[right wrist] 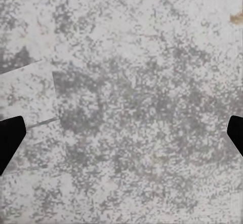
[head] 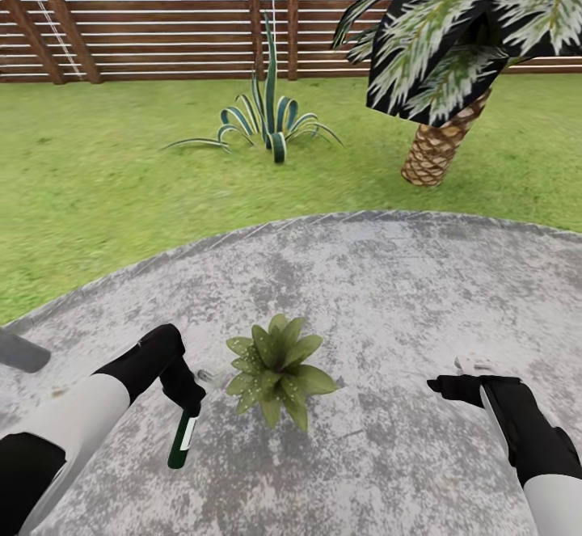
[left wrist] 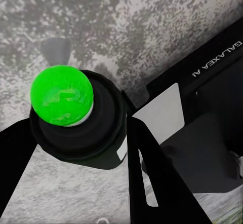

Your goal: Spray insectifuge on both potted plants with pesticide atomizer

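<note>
The left gripper (head: 184, 397) is clenched around the slim dark green, white-labelled pesticide atomizer (head: 183, 436), held just beside the low green-leaved potted plant (head: 277, 366) on the grey mottled patio (head: 388, 277), while the right gripper (right wrist: 121, 130) hangs spread wide above bare paving.

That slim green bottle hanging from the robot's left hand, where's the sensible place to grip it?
Around its upper body, near the neck. The pesticide atomizer hangs roughly upright, slim and round, so two fingers closing from opposite sides fit it. The left gripper holds it just so, coming from above.
</note>
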